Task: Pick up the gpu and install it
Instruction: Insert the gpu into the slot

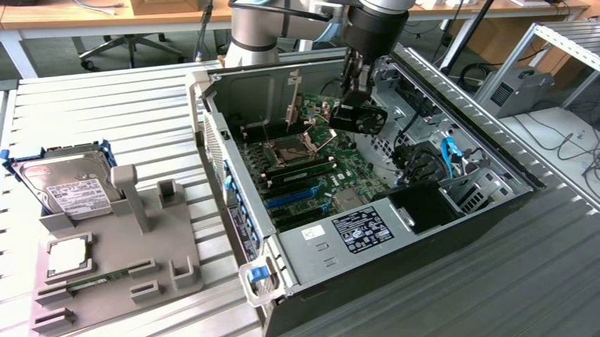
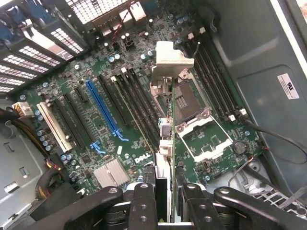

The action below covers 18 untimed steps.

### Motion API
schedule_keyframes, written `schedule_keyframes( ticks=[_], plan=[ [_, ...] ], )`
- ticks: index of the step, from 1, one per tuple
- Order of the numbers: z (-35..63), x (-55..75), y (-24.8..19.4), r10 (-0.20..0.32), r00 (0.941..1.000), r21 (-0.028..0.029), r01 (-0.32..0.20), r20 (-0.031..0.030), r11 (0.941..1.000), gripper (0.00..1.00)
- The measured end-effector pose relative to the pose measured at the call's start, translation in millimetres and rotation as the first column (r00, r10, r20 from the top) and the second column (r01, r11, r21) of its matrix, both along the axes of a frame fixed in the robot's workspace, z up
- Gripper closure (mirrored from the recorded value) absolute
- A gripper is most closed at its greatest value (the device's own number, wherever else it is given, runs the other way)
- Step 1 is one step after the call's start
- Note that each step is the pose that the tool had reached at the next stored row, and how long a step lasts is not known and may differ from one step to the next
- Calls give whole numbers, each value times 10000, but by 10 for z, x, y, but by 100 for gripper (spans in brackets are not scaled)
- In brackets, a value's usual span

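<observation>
The gpu (image 1: 359,116), a card with a black fan shroud, hangs over the open computer case (image 1: 239,232), above the motherboard's CPU socket area. My gripper (image 1: 359,86) comes down from above and is shut on the card's upper edge. In the wrist view the gpu (image 2: 164,143) is seen edge-on between my gripper's (image 2: 163,194) black fingers (image 2: 144,201), with its silver bracket (image 2: 171,58) at the far end. The card hovers clear of the board. The blue expansion slot (image 2: 101,108) lies to one side of it on the motherboard (image 2: 206,143).
A grey fixture tray (image 1: 140,210) at the exterior view's left carries a silver hard drive (image 1: 67,184), a CPU (image 1: 67,256) and a memory stick (image 1: 94,283). Inside the case are the power supply (image 1: 361,230), cables and drive cages (image 1: 464,189). The case walls rise around the board.
</observation>
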<state>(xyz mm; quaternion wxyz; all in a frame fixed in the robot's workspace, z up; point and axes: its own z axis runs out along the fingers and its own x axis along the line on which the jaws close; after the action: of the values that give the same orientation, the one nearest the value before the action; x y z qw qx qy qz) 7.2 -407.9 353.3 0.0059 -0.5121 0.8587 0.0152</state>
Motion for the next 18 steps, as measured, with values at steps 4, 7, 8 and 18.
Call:
schedule_keyframes(
  ticks=[4,7,8,18],
  plan=[
    [0,0,0,138,9999,0,-138,0,9999,74],
    [0,0,0,258,9997,0,-258,0,9997,74],
    [0,0,0,291,9996,0,-291,0,9996,74],
    [0,0,0,659,9978,0,-659,0,9978,74]
  ],
)
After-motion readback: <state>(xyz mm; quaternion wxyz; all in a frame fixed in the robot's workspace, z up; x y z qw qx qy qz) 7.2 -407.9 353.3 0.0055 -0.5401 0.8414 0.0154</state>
